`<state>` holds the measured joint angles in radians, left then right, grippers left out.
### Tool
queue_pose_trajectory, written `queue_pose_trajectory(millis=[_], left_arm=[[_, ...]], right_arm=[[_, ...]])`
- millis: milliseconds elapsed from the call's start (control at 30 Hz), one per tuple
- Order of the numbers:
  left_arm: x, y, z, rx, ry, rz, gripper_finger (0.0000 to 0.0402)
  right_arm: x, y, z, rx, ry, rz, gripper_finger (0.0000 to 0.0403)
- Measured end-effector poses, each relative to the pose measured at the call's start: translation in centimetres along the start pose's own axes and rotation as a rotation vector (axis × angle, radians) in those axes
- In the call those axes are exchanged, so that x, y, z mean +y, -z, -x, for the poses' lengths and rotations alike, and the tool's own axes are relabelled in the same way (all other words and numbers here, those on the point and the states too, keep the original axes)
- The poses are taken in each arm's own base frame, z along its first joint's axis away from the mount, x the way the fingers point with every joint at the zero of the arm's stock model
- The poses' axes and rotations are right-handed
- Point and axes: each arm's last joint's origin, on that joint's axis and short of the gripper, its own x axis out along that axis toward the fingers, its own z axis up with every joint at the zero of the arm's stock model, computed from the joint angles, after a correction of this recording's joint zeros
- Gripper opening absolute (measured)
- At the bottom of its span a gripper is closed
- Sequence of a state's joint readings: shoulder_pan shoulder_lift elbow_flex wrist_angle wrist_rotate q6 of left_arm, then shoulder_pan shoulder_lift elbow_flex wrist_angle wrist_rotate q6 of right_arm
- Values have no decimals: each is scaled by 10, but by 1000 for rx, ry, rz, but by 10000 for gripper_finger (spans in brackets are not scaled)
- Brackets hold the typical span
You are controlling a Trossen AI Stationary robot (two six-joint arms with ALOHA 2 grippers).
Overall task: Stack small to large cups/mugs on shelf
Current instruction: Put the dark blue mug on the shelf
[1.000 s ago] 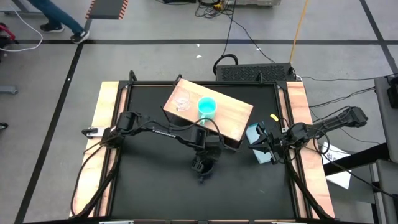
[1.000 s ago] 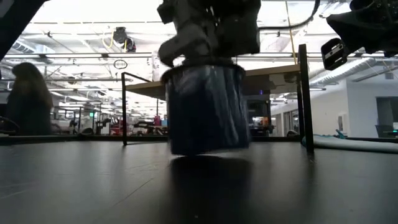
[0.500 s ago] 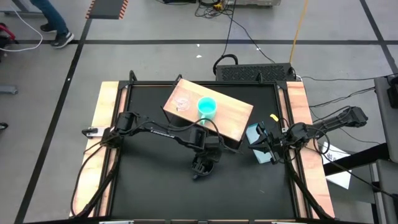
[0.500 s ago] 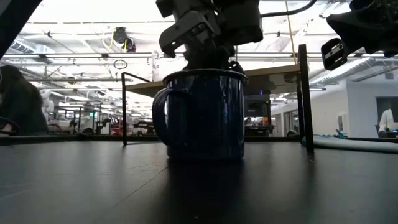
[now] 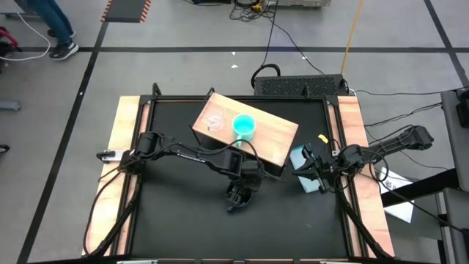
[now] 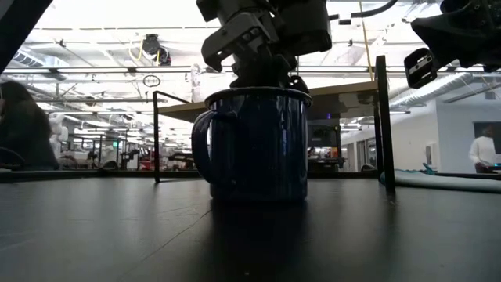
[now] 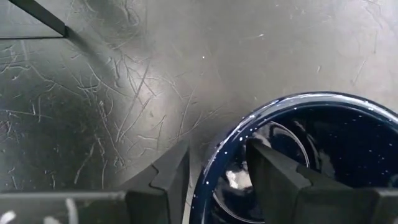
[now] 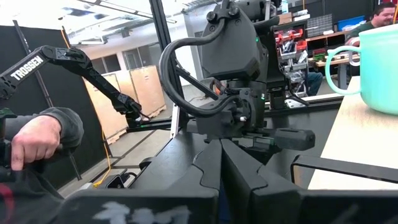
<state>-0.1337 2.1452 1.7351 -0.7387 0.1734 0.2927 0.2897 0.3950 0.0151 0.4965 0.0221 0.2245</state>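
Left gripper (image 7: 214,177), fingers parted astride the dark blue mug's (image 6: 254,145) rim, apparently unclamped.

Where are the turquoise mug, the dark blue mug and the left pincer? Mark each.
turquoise mug (image 5: 243,126), high view, on its open top.
dark blue mug (image 6: 258,145), low view, on its side wall.
left pincer (image 7: 217,171), left wrist view, between its fingertips, astride the mug's rim.
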Motion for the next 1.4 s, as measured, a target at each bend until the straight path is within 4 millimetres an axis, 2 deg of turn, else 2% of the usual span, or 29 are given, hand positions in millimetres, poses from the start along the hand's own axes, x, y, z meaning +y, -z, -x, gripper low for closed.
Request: queue_pose_trajectory(millis=[567,833,1100,1400], left_arm=[[-1,0,1,1,7,14,159],[-9,-1,17,26,12,37,159],[-22,-10,59,-64,-24,12,159],[-49,-11,136,-178,-137,-22,159]], right_arm=[[0,0,0,0,0,0,0],[0,0,0,-1,0,0,0],[0,-1,0,-8,-2,0,0],[0,-1,0,-7,-2,-4,0]])
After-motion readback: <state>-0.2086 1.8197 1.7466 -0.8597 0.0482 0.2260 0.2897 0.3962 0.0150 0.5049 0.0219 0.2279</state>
